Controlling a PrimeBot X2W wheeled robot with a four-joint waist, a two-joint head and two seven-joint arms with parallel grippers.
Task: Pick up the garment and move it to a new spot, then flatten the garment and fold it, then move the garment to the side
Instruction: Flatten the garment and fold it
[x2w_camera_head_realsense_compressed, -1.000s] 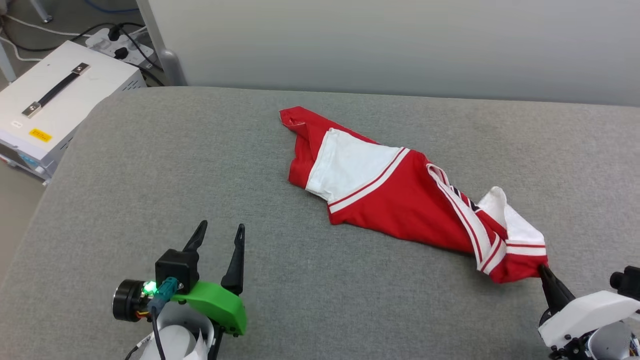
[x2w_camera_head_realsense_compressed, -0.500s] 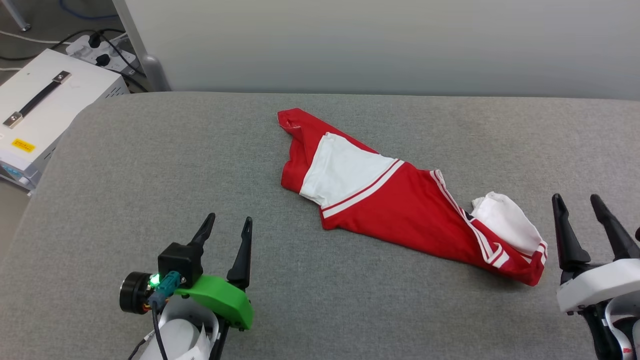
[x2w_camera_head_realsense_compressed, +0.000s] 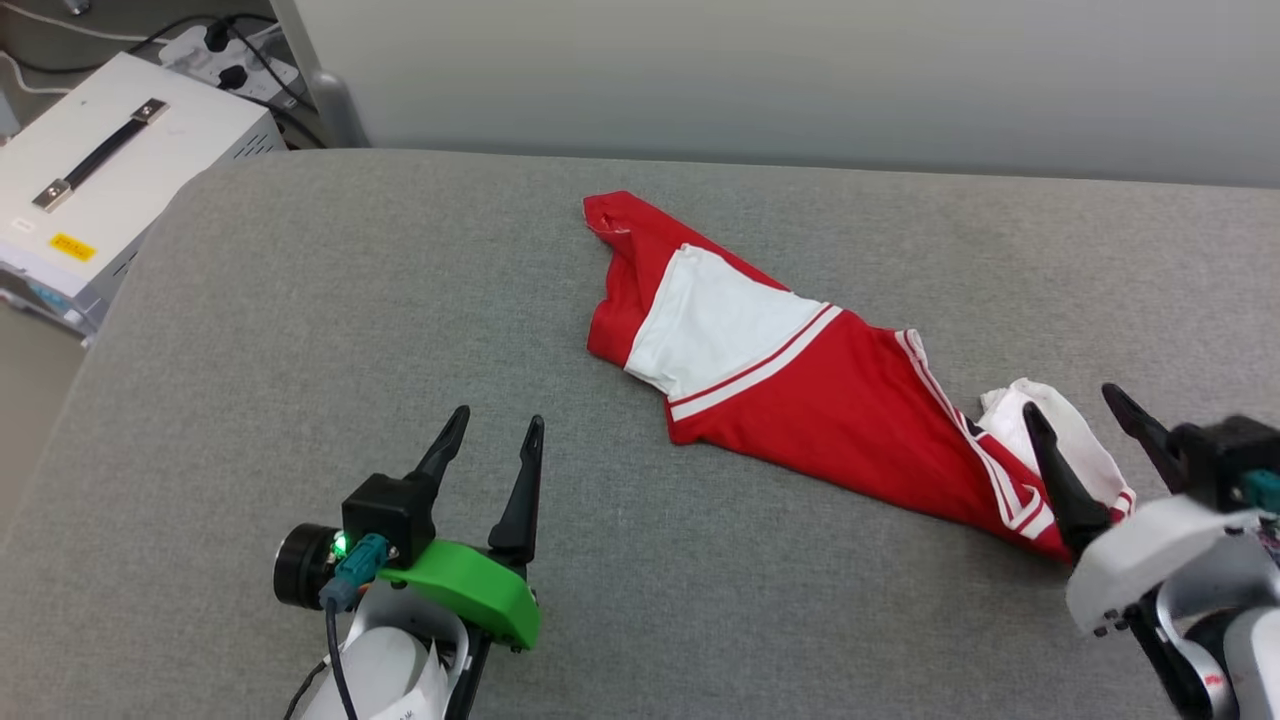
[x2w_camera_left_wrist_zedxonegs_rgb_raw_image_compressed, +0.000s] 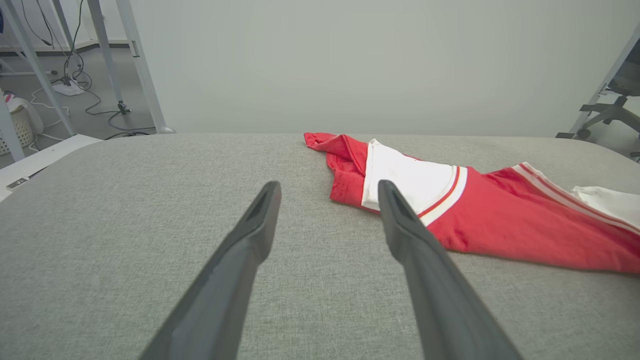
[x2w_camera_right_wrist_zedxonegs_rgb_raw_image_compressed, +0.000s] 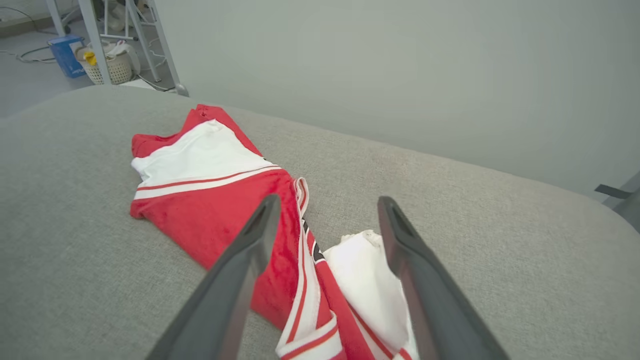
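Grey padded surface, wide, mostly bare. Garment lies on its centre-right part, rumpled and half-twisted, not flat and not folded.

Long axis: diagonal. It runs from a red corner at the far middle of the surface down to a bunched white sleeve at the near right. A flat white sleeve panel sits toward the far end; red body between the two.

Right gripper: fingers spread wide, nothing between them held. It sits at the near-right end of the garment. In the right wrist view the bunched sleeve lies straight ahead and below, in line with the gap between the fingers. Contact with the cloth: cannot tell.

Left gripper: fingers also apart, empty, over bare surface. Garment lies forward and to its right, well apart; the nearest cloth is the edge by the flat sleeve panel.

Judgement: right arm is much the nearer, and only to the near end. Spreading the cloth along that diagonal likely needs the left arm to reach forward-right to the far end.
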